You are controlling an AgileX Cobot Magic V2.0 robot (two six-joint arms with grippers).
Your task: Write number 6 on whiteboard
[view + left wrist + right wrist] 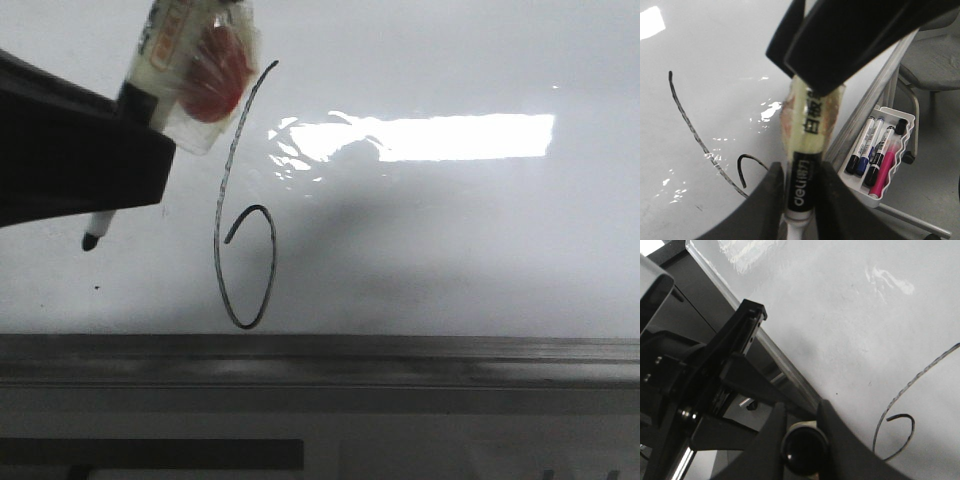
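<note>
While the black left gripper (75,165) pinches a black-tipped whiteboard marker (150,105), the thin black number 6 (243,210) sits just beside its tip on the big shiny pale whiteboard (450,230).
Only the left wrist view shows a white tray (883,165) of spare pens beside the board's grey metal edge, and a grey chair (932,60) past that tray. The right wrist view shows the right gripper (802,440), jaws closed on a round black thing I cannot name. A bright strip of light (425,137) shines beside the 6.
</note>
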